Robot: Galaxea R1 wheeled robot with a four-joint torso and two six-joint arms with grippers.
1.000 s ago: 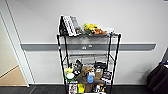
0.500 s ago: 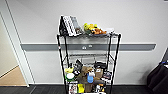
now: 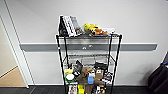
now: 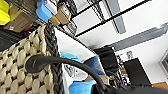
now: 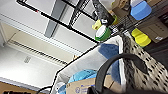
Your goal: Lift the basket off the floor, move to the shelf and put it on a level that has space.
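The shelf (image 3: 87, 36), a tall black wire rack, stands against the white wall straight ahead in the head view. Its level (image 3: 88, 55), second from the top, looks bare. The basket (image 4: 20, 65), beige and woven with a pale lining, sits close against the left wrist camera. In the right wrist view the basket (image 5: 150, 65) shows blue cloth (image 5: 108, 51) and a brown packet (image 5: 82, 86) inside. Behind the basket, both wrist views show the rack's black bars (image 5: 75, 15) and cluttered lower tiers. The dark carpet floor (image 3: 45, 90) runs along the wall's foot.
Books (image 3: 68, 25) and plush toys (image 3: 93, 28) crowd the top tier. Boxes and packets (image 3: 87, 72) fill the lower tiers. A doorway with tan wooden flooring (image 3: 10, 80) opens at the left. A dark bulky object (image 3: 158, 80) stands at the right. A grey rail (image 3: 137, 46) crosses the wall.
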